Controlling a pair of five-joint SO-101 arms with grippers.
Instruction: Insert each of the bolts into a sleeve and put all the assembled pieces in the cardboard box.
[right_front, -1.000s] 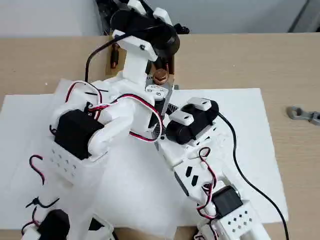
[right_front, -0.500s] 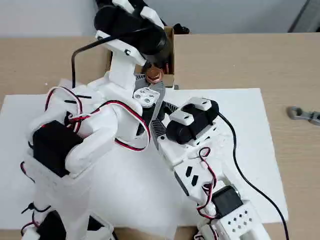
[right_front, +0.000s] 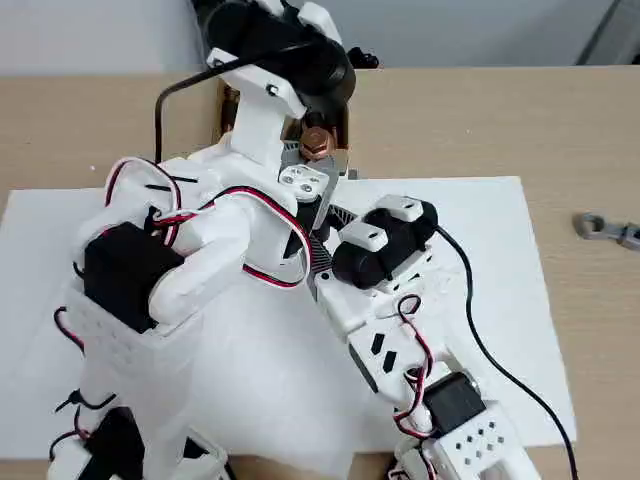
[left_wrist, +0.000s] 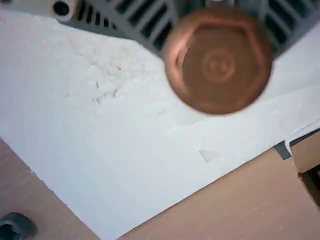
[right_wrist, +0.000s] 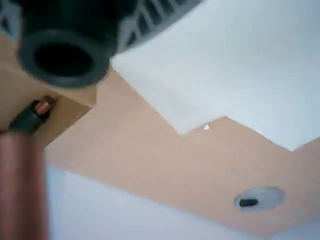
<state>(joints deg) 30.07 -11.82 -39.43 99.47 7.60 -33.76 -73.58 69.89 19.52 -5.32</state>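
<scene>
The left gripper (right_front: 316, 156) is clamped on a copper hex-headed bolt (right_front: 317, 143) by the brown cardboard box (right_front: 344, 128) at the far side. The right gripper (right_wrist: 75, 20) grips a black tubular sleeve (right_wrist: 65, 57) close beside it. It looks like the mating step: next the shank has to line up with the bore, then push in.

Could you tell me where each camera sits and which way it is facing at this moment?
High view: fixed above the table, looking down; both white arms show, the left gripper holding the bolt by the cardboard box.
Left wrist view: on the left arm, looking past the gripped bolt head onto the white sheet.
Right wrist view: on the right arm, looking past the right gripper and its sleeve towards the box.
Shared: all three show the sheet, table and box.
</scene>
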